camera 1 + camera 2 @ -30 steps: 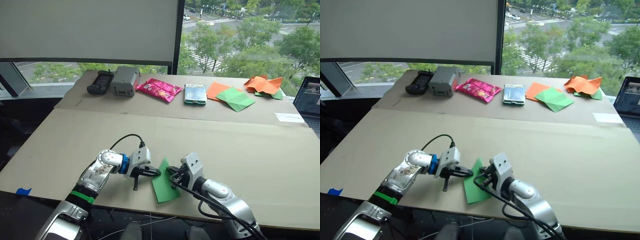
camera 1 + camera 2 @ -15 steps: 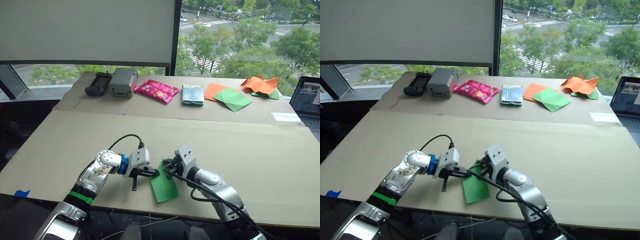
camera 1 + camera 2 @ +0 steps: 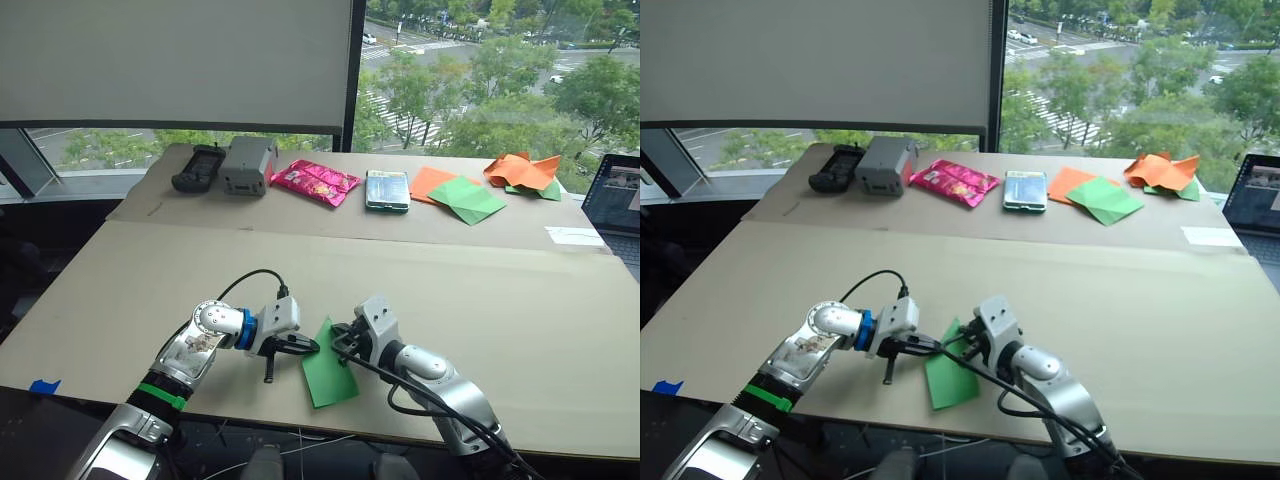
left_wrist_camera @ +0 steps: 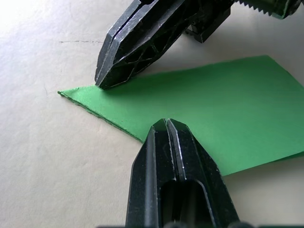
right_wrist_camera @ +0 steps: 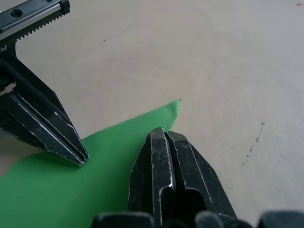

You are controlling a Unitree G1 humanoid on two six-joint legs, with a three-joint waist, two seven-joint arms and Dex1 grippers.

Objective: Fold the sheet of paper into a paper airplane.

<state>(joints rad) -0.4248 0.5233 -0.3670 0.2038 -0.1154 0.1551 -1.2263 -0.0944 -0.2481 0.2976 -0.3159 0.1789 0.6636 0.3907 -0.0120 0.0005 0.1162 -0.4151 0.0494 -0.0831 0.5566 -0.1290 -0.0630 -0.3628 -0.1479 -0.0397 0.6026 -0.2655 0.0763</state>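
The sheet of paper (image 3: pixel 330 375), bright green and folded into a narrow wedge with its point away from me, lies flat on the cardboard table top (image 3: pixel 450 290) near the front edge. My left gripper (image 3: pixel 313 346) is shut, its tip resting on the paper's left edge. In the left wrist view the shut fingertips (image 4: pixel 166 126) sit on the green paper (image 4: pixel 223 109). My right gripper (image 3: pixel 338 347) is shut too, its tip pressing on the paper close to the point, as the right wrist view shows (image 5: pixel 162 134). The two tips stand a short gap apart.
Along the far strip lie a black device (image 3: pixel 198 165), a grey box (image 3: pixel 248 163), a pink packet (image 3: pixel 318 180), a small clear-lidded plastic box, a paler green folded paper (image 3: pixel 468 198) and crumpled orange paper (image 3: pixel 525 170). A laptop (image 3: pixel 618 200) stands at the right edge.
The camera has shifted a little. My right gripper's tip has edged slightly toward the paper's point and its arm has swung; the left gripper and the paper stay put.
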